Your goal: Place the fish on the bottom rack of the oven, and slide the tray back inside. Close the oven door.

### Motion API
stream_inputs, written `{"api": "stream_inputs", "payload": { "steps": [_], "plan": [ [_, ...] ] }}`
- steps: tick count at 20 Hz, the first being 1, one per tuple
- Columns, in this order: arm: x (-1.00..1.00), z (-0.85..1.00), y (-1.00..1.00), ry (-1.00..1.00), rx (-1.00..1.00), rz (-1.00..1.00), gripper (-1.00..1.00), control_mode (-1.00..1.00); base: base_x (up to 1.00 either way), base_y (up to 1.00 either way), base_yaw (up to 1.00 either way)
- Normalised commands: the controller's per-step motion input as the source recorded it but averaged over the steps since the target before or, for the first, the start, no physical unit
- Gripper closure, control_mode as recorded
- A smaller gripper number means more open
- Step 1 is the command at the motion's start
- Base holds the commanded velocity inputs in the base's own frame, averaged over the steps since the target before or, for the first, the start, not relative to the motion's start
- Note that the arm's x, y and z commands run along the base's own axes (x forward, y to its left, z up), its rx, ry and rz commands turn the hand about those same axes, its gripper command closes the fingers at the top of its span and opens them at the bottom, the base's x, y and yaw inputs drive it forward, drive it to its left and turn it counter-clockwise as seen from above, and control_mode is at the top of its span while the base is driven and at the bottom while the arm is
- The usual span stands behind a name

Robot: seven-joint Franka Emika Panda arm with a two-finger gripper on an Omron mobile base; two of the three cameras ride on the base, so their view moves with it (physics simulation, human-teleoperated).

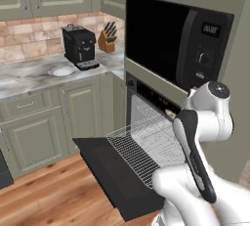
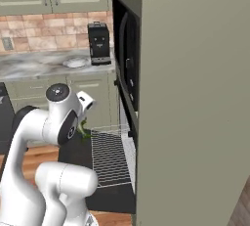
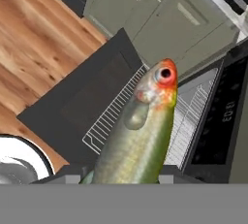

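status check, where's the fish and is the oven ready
Gripper shut on fish, held above the pulled-out rack. Oven door down flat, rack bare. Nothing in the way.

base views flank oven (image 1: 146, 98), hand view downward

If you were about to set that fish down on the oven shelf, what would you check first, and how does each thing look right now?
1. Oven door fully down: ok.
2. Bottom rack pulled out over the door: ok.
3. Rack bare where the fish would land: ok.
4. Fish in the gripper: ok, it sticks up from the fingers in the hand view.
5. Fish above the rack: ok by the hand view, grid lies behind it.
6. Grip firmness: cannot tell, fingertips hidden.
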Motion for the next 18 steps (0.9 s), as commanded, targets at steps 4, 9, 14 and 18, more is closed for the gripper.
{"api": "stream_inputs", "payload": {
  "steps": [4,9,14,18],
  "plan": [
    [0.36,-0.27,0.43,0.12,-0.15,-0.09,1.00,-1.00,0.00,0.00,0.00],
    [0.46,-0.33,0.33,0.16,-0.12,-0.09,1.00,-1.00,0.00,0.00,0.00],
    [0.53,-0.43,0.03,0.12,-0.06,0.00,1.00,-1.00,0.00,0.00,0.00],
    [0.47,-0.35,0.00,0.04,-0.02,0.00,1.00,-1.00,0.00,0.00,0.00]
  ]
}}
